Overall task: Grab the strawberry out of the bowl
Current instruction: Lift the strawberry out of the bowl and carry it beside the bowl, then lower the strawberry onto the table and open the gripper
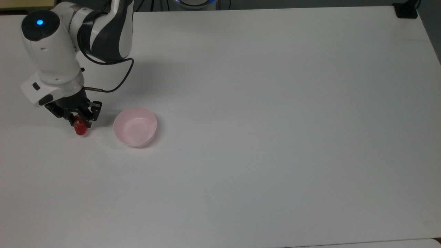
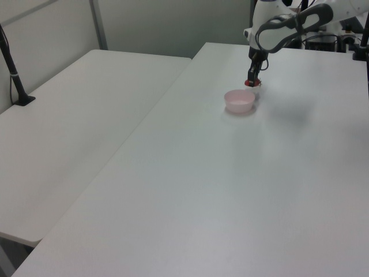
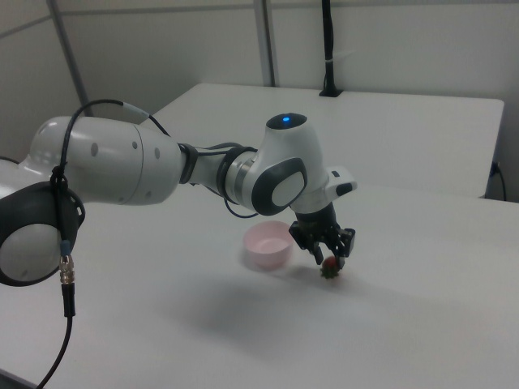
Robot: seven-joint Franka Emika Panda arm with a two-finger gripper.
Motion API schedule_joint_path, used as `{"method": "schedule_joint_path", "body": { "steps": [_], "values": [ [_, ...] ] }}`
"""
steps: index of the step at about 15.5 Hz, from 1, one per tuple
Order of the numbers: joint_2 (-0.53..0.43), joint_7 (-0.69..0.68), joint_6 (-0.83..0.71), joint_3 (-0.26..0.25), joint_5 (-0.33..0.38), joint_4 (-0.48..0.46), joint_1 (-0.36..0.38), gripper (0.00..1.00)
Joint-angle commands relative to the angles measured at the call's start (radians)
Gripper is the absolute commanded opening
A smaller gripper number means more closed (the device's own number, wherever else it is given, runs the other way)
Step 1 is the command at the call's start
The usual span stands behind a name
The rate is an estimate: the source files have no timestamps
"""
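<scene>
The end effector (image 1: 80, 121) pinches the strawberry (image 1: 80, 128) between its fingers, low over the white worktop (image 1: 275, 120). In the right view the berry (image 3: 329, 268) shows its green leaves and seems to touch the worktop. The pink bowl (image 1: 135, 126) sits just beside it, on the top view's right, with nothing inside.

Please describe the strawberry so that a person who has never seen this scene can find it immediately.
On the large white table, find the small pale pink bowl, which holds nothing. To the top view's left of the bowl, outside it, the arm's black gripper is shut on the strawberry low over the table. It is the single glossy red thing, much smaller than the bowl.
</scene>
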Motion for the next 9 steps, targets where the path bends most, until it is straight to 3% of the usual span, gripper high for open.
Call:
{"method": "schedule_joint_path", "body": {
  "steps": [1, 4, 6, 9],
  "values": [
    [-0.004, 0.035, 0.005, 0.0, -0.019, 0.017, 0.004, 1.0],
    [-0.078, 0.066, -0.049, 0.003, -0.01, 0.014, 0.008, 1.0],
    [-0.166, 0.101, -0.205, 0.013, -0.003, 0.019, 0.014, 1.0],
    [-0.315, 0.218, -0.442, 0.091, -0.001, 0.021, 0.016, 1.0]
  ]
}}
